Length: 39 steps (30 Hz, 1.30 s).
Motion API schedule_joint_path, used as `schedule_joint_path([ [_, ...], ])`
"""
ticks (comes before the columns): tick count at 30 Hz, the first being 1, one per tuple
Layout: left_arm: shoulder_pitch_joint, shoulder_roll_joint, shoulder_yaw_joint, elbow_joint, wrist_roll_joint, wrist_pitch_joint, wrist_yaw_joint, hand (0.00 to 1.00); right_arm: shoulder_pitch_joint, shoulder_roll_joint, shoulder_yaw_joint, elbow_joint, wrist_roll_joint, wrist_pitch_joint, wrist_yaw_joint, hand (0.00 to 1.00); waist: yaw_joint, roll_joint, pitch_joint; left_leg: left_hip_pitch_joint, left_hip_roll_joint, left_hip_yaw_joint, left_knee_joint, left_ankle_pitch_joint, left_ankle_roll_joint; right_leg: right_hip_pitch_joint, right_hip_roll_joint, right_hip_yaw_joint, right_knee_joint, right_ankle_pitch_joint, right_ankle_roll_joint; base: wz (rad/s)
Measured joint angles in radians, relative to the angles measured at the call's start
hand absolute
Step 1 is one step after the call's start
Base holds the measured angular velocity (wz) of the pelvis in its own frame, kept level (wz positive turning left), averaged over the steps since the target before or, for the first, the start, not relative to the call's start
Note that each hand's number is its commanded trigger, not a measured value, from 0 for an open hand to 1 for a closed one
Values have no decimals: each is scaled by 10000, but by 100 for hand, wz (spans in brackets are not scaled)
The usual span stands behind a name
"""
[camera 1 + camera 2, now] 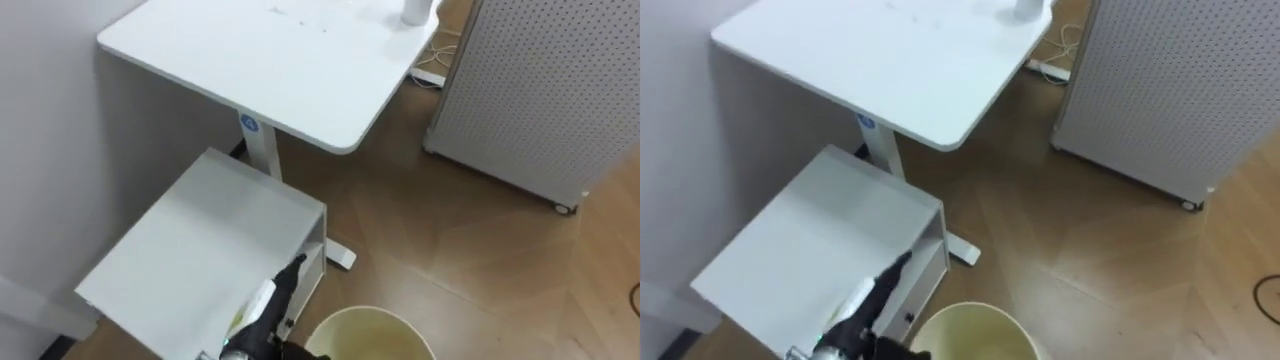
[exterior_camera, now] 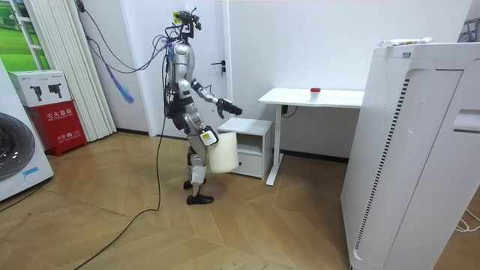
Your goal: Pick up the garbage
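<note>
White counter (image 1: 270, 70) stands above a pale cabinet (image 1: 200, 260), with a cream waste bin (image 1: 372, 332) below. The left hand (image 1: 272, 305) hovers over the cabinet, fingers straight and empty. A small white container (image 1: 413, 10) sits at the counter's far corner, probably light and stiff; grip it round the body.

Desk (image 1: 280, 70) w/ small white item (image 1: 415, 10) (far corner); cabinet (image 1: 200, 260) on floor (image 1: 480, 260).

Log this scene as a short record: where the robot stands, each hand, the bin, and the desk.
Robot: standing beside a low white box-shaped cabinet, next to a white rectangular desk
Left hand: open, fingers straight, over the cabinet top
Right hand: low at its hip, against the bin
Bin: cream round plastic bin, carried off the floor
Desk top: small white container with red cap
Nearby: tall white perforated unit
</note>
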Motion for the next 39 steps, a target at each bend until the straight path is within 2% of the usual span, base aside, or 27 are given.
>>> schedule_joint_path([
  [2,231,209,528,-892,93,-6,258,0,297,-64,-286,-290,8,-5,33,100,-6,-62,-101,460,14,333,-134,-59,-37,284,-3,-11,-105,37,10,-43],
  [4,237,292,992,-1358,252,-141,605,0,413,-102,-433,-293,-36,0,110,100,13,-113,-150,803,68,592,-242,-117,-61,492,31,-14,-168,106,7,-46],
  [6,394,330,1378,-1726,251,-253,941,0,610,-162,-476,-243,-39,0,186,100,116,-118,-183,1309,256,976,-324,-295,-135,869,-25,-697,-212,183,-110,-64],
  [8,661,436,1763,-2109,244,-299,1246,0,710,-218,-479,-18,-73,3,259,100,110,-100,-278,1918,522,1584,-475,-448,-238,1367,-191,-1863,-288,250,-284,-63],
  [9,672,442,1824,-2117,235,-299,1285,0,717,-235,-479,53,-65,3,279,100,111,-131,-297,2106,538,1779,-560,-458,-258,1451,-268,-2076,-189,195,-346,-47],
  [10,736,452,1915,-2116,150,-299,1323,0,716,-258,-478,179,-4,4,297,100,127,-170,-313,2518,583,2173,-701,-483,-345,1709,-434,-2470,65,-30,-392,-31],
  [11,778,445,1921,-2118,144,-299,1332,0,751,-269,-479,284,82,3,279,100,84,-221,-353,2811,625,2346,-706,-546,-455,1934,-453,-2520,116,-217,-454,-24],
  [12,782,434,1921,-2120,140,-299,1333,0,795,-279,-481,293,121,0,270,100,81,-245,-360,2931,652,2355,-686,-579,-514,2021,-439,-2505,104,-268,-474,-20],
  [13,827,433,1993,-2253,138,-299,1336,0,855,-285,-480,287,160,-3,273,100,92,-289,-414,3056,715,2341,-653,-604,-638,2049,-314,-2446,-6,-300,-524,-24],
  [15,828,459,2205,-2526,83,-320,1420,0,810,-315,-486,252,169,-4,287,100,85,-327,-421,3028,768,2142,-552,-576,-740,2064,-167,-2433,-188,-304,-649,-25],
  [17,837,560,2386,-2907,-105,-320,1508,0,815,-334,-488,174,-1,-4,284,100,86,-364,-410,3073,819,1716,-510,-538,-824,2190,30,-2406,-387,-285,-740,-23],
  [21,839,668,2432,-3411,-256,-320,1650,0,839,-368,-568,161,-479,0,289,100,81,-432,-375,3438,949,1668,-548,-510,-887,2548,298,-2305,-741,-257,-791,-22],
  [25,841,742,2479,-3699,-459,-328,1705,0,884,-403,-598,113,-626,-1,292,100,65,-443,-365,3556,1224,1579,-35,-548,-982,2750,555,-2124,-825,-326,-935,-23],
  [26,842,739,2507,-3699,-502,-327,1708,0,885,-401,-630,101,-698,-1,294,100,67,-439,-363,3554,1223,1496,67,-547,-983,2753,600,-2039,-814,-340,-958,-41],
  [27,842,742,2607,-3699,-712,-328,1714,0,893,-408,-667,14,-894,0,298,100,82,-419,-354,3534,1220,1174,319,-539,-993,2754,709,-1798,-780,-380,-1024,-60],
  [28,850,741,2768,-3699,-950,-328,1716,0,925,-420,-667,-162,-1070,0,312,100,118,-391,-346,3468,1216,651,681,-516,-1015,2760,855,-1431,-733,-414,-1083,-89],
  [29,877,740,2889,-3699,-1147,-328,1723,0,964,-445,-664,-333,-1205,0,346,100,256,-328,-322,3281,1179,-30,1213,-428,-1048,2879,1034,-981,-693,-430,-1122,-85],
  [30,912,727,2923,-3697,-1228,-329,1720,0,1010,-467,-666,-420,-1238,5,365,100,300,-303,-317,3202,1088,-453,1348,-416,-1057,2916,1078,-771,-670,-441,-1149,-88],
  [31,982,671,2948,-3704,-1246,-329,1719,0,1087,-513,-663,-501,-1246,5,378,100,407,-241,-359,3061,753,-1139,1091,-498,-1052,2923,1139,-358,-639,-446,-1158,-81],
  [32,986,647,2949,-3766,-1284,-330,1716,0,1106,-538,-662,-500,-1246,23,378,100,485,-236,-362,2764,478,-1511,619,-518,-1013,2899,1141,-65,-632,-445,-1154,-79],
  [33,994,640,2949,-3836,-1313,-329,1716,0,1122,-540,-661,-500,-1246,41,381,100,553,-233,-364,2598,373,-1594,355,-488,-1052,2887,1151,72,-631,-440,-1146,-80],
  [34,1010,599,2953,-4037,-1340,-330,1721,0,1169,-565,-659,-502,-1241,81,399,100,662,-180,-395,2309,263,-1857,-296,-92,-1238,2887,1180,210,-624,-437,-1136,-79],
  [35,1082,572,3006,-4257,-1326,-336,1765,0,1224,-540,-660,-511,-1251,191,412,100,705,-169,-446,2230,175,-2079,-543,405,-1074,2893,1254,452,-586,-482,-1073,-75],
  [37,1210,572,3150,-4636,-1304,-349,2001,0,1289,-539,-665,-551,-1255,226,490,100,652,-169,-522,2526,113,-2034,-846,306,-1058,2985,1270,609,-675,-526,-1006,-42],
  [39,1210,587,3196,-4961,-1341,-384,2157,0,1371,-603,-669,-599,-1249,226,535,100,644,-175,-501,2750,-2,-1993,-1061,300,-1045,3117,1261,654,-839,-510,-969,-21],
])
